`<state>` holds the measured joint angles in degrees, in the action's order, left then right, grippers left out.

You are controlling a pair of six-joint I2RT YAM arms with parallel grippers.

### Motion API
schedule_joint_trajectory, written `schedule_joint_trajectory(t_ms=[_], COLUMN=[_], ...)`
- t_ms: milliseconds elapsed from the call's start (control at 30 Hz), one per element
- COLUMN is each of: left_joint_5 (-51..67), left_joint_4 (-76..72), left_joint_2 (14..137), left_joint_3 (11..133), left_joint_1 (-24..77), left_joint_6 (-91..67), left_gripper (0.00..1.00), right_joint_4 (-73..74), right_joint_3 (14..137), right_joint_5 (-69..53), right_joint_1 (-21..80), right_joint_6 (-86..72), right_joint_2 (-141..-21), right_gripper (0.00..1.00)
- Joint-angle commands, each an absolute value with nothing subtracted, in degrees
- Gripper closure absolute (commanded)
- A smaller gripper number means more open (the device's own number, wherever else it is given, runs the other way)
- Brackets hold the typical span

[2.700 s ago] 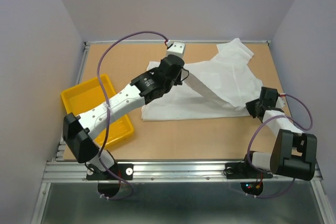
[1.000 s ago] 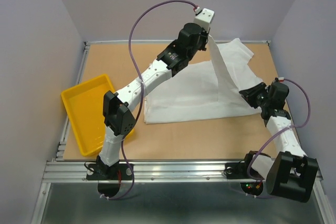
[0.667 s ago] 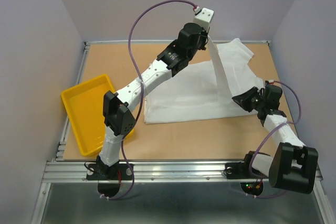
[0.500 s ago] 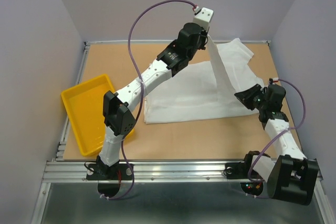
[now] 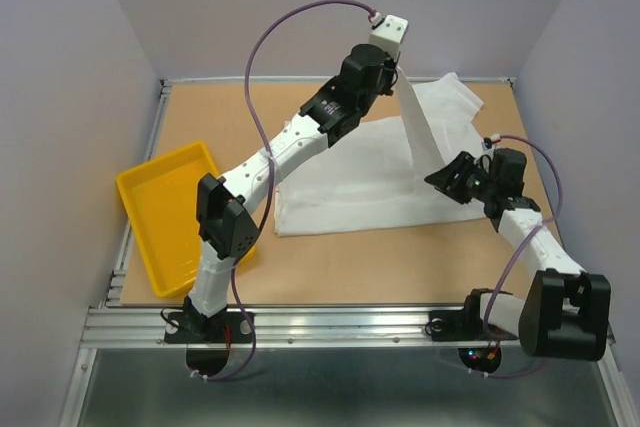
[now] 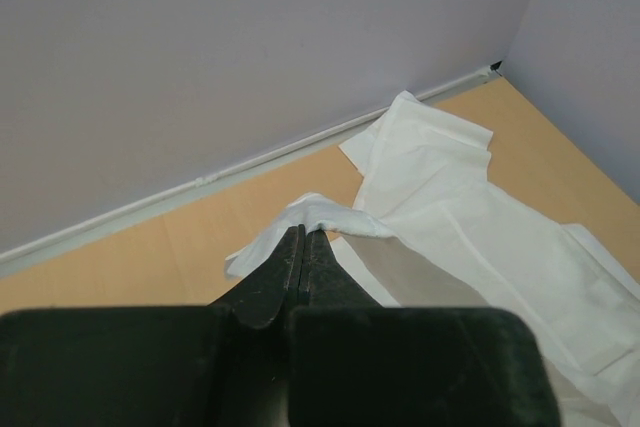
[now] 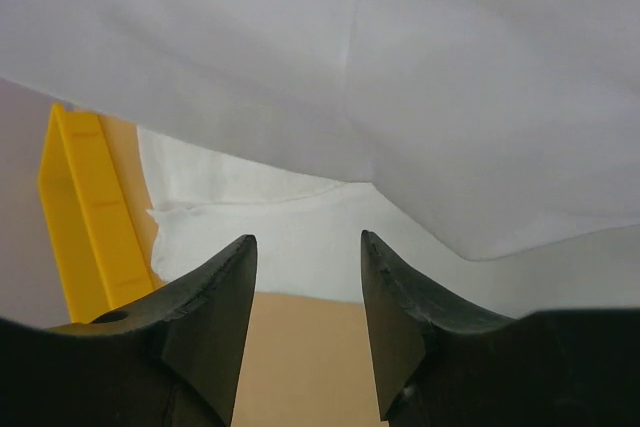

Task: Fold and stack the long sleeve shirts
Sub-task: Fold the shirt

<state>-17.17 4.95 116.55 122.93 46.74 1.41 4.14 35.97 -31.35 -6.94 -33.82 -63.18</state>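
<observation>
1. L claw (image 6: 303,237) pinched tight on white shirt (image 5: 360,172) by its sleeve, held high; rest of shirt lies flat below it.
2. R claw (image 7: 305,242) half open, empty, cloth just ahead.
3. Risk: thin sleeve slips from L's pinch, or R bites extra layers, so crooked fold.
4. Tan table (image 5: 350,257), yellow tray (image 5: 165,207) well left of both; lilac walls close round.
</observation>
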Motion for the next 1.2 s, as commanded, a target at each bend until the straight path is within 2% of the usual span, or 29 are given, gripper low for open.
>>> schedule_joint_trajectory(t_ms=[0,167,333,733,1167], left_joint_5=[-17.75,-17.4,-17.75,-23.64,-25.84], left_joint_4=[1.67,2.2,2.99,5.18,5.71], left_joint_2=[114.79,112.5,109.96,106.61,106.52], left_joint_3=[125.95,125.16,123.75,121.9,116.99], left_joint_1=[47.64,48.95,51.67,56.42,58.36], left_joint_6=[1.93,3.77,6.24,9.75,11.34], left_gripper=[0.97,0.97,0.97,0.97,0.97], right_joint_4=[4.48,2.38,-5.79,-24.77,-27.86], right_joint_3=[37.96,41.74,43.86,36.48,31.91], right_joint_5=[-30.94,-24.97,-21.62,-17.76,-16.35], right_joint_1=[-5.36,-5.45,-5.97,-11.95,-13.1], right_joint_6=[-31.82,-33.57,-37.25,-42.62,-44.3], right_joint_2=[-68.54,-75.31,-81.82,-83.94,-85.07], right_gripper=[0.48,0.51,0.55,0.56,0.56])
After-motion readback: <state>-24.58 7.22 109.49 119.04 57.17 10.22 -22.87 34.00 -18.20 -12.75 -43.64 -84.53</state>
